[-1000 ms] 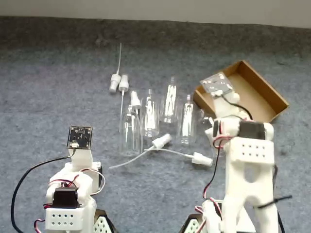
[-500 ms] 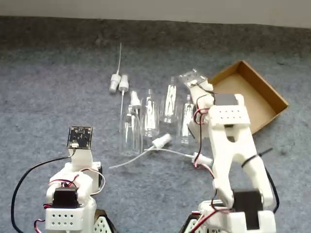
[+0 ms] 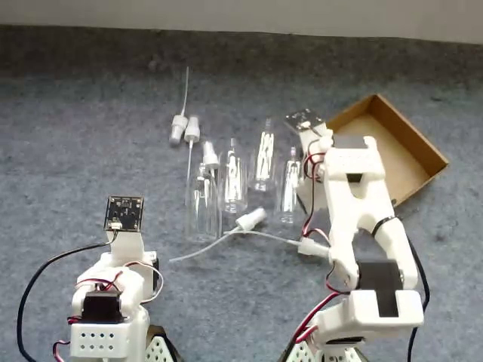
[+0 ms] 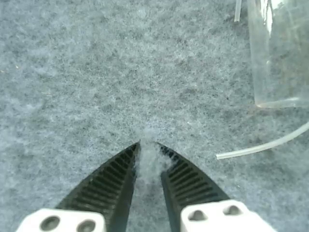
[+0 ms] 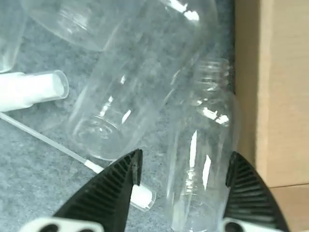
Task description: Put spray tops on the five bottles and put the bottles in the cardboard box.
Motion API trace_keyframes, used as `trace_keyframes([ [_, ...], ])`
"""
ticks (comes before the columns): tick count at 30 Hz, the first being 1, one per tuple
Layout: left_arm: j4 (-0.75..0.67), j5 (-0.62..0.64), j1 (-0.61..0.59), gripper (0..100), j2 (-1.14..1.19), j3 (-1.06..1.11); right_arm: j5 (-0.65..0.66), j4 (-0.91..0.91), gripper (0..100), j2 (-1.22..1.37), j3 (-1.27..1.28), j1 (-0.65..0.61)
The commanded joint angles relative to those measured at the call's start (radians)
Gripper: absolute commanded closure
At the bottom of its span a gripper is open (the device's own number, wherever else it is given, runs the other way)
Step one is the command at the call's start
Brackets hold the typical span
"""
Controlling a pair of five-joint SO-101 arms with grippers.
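Observation:
Several clear bottles lie side by side on the grey carpet, among them one at mid-table [image 3: 232, 181] and one by the right arm [image 3: 290, 188]. White spray tops with thin tubes lie around them [image 3: 251, 219] [image 3: 313, 246] [image 3: 185, 128]. The open cardboard box [image 3: 392, 147] sits at the right. My right arm [image 3: 347, 173] stretches over the gap between bottles and box. My right gripper [image 5: 186, 157] is open, its fingers either side of a capless bottle [image 5: 205, 140] lying against the box wall [image 5: 280, 87]. My left gripper [image 4: 148, 145] is shut just above the carpet, beside a bottle base [image 4: 277, 53].
A second bottle [image 5: 140, 72] lies close beside the straddled one, with a spray top [image 5: 31, 89] and another top's tube [image 5: 58, 145] near it. A loose tube [image 4: 270, 145] runs close to my left gripper. Bare carpet spreads to the far left.
The right arm has swung left from over the box to the bottles and stretched out lower over the table. The left arm has kept still.

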Motion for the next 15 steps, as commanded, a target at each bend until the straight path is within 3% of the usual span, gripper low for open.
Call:
trace_keyframes([
  [1,0.003,-0.006,0.021,100,-0.005,0.022,-0.005,-0.041,75.2,0.024,-0.031,0.027],
  [15,0.003,-0.006,0.021,100,-0.005,0.022,-0.005,-0.139,75.4,0.114,-0.028,0.027],
])
